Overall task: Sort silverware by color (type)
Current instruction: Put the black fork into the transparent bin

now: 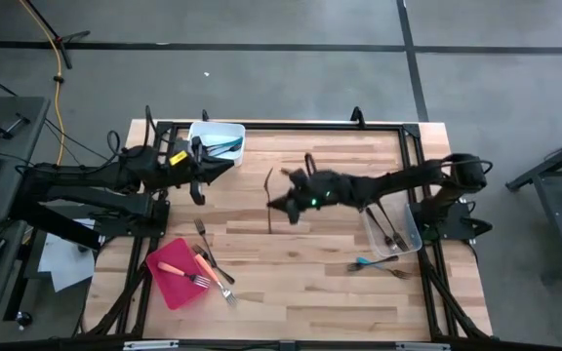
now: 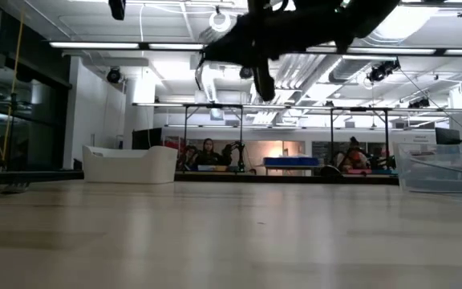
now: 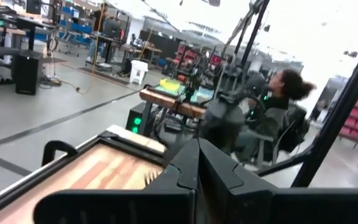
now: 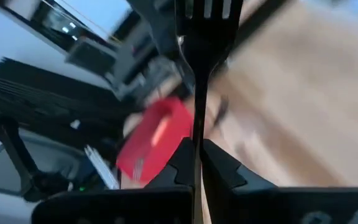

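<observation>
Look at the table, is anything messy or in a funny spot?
Yes. A teal utensil and a dark fork lie loose on the table beside the clear tub, not in it. Forks lie crisscrossed off the red tray. The right gripper holds a dark fork over mid-table.

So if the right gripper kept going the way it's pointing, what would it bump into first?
Probably the red tray. The right gripper, shut on a dark fork, points that way in its wrist view, with loose forks between. Depth is hard to judge, so it might meet the tabletop first.
</observation>
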Motion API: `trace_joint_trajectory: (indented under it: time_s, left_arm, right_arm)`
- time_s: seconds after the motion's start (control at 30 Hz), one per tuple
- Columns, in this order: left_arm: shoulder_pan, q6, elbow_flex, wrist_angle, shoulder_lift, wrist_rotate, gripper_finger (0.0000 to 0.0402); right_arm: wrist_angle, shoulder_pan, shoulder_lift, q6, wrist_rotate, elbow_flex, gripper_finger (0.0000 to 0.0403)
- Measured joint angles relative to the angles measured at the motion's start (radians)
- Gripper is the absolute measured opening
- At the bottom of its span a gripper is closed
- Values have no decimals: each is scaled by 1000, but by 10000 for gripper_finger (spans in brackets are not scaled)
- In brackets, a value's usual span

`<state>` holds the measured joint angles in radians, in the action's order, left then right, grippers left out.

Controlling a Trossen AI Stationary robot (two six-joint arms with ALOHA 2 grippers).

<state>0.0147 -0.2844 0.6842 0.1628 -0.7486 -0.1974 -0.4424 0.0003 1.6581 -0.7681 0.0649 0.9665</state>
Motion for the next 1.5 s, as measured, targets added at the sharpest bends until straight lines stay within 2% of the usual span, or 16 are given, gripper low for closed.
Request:
trace_joint_trajectory:
  time_s: [0.27, 0.5, 0.63, 0.8, 1.0, 1.17, 1.5]
  left_arm:
    - [0, -3, 0, 61, -1, 3, 0]
    - [0, -2, 0, 77, -44, 37, 0]
    - [-3, -2, 0, 74, -82, 84, 0]
    - [-10, -2, 0, 79, -120, 90, 0]
    - [-11, -1, 0, 88, -136, 91, 0]
    - [-11, 29, 0, 92, -136, 91, 0]
    - [-11, 34, 0, 91, -135, 90, 0]
  right_arm:
    - [16, -54, -226, 289, 5, 1, 0]
    - [87, -52, -355, 487, -55, 2, 0]
    - [127, -52, -358, 517, -64, 2, 0]
    - [153, -46, -349, 530, -60, 2, 0]
    - [192, -26, -349, 629, -62, 2, 0]
    - [266, -26, -349, 615, -75, 2, 0]
    - [281, -26, -349, 610, -76, 2, 0]
